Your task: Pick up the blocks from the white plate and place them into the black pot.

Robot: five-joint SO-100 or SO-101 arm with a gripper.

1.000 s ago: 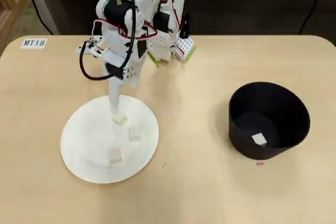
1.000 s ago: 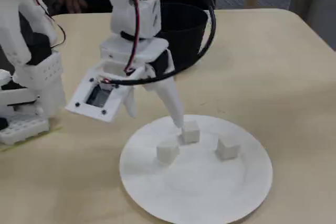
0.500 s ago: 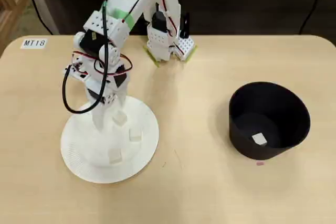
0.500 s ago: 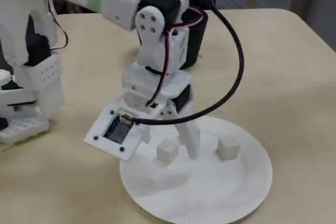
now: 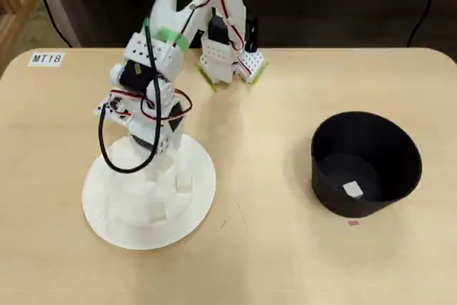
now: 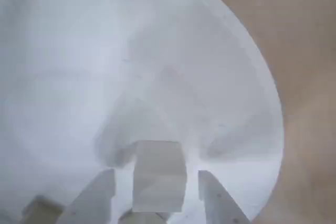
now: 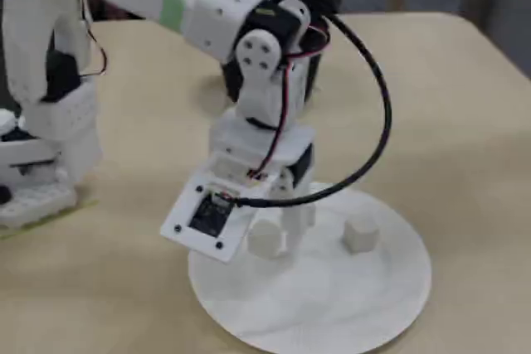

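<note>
The white plate (image 5: 107, 208) lies at the left of the table in the overhead view. Two blocks (image 5: 184, 183) (image 5: 156, 210) show on it there, and the arm covers a third. That third block (image 6: 159, 156) sits between my fingers in the wrist view, with a narrow gap on each side. My gripper (image 6: 157, 174) is open and low over the plate (image 6: 79, 51). In the fixed view my gripper (image 7: 294, 225) stands over the plate (image 7: 332, 312) around the left block. The black pot (image 5: 385, 148) at the right holds one block (image 5: 352, 190).
The arm's base (image 5: 228, 58) stands at the table's far edge in the overhead view. A label reading MT18 (image 5: 47, 58) is stuck at the far left corner. A small pink mark (image 5: 353, 222) lies in front of the pot.
The arm has come down from above the plate's far rim. The gripper now straddles the block it was above a second ago. The other blocks have not moved.
</note>
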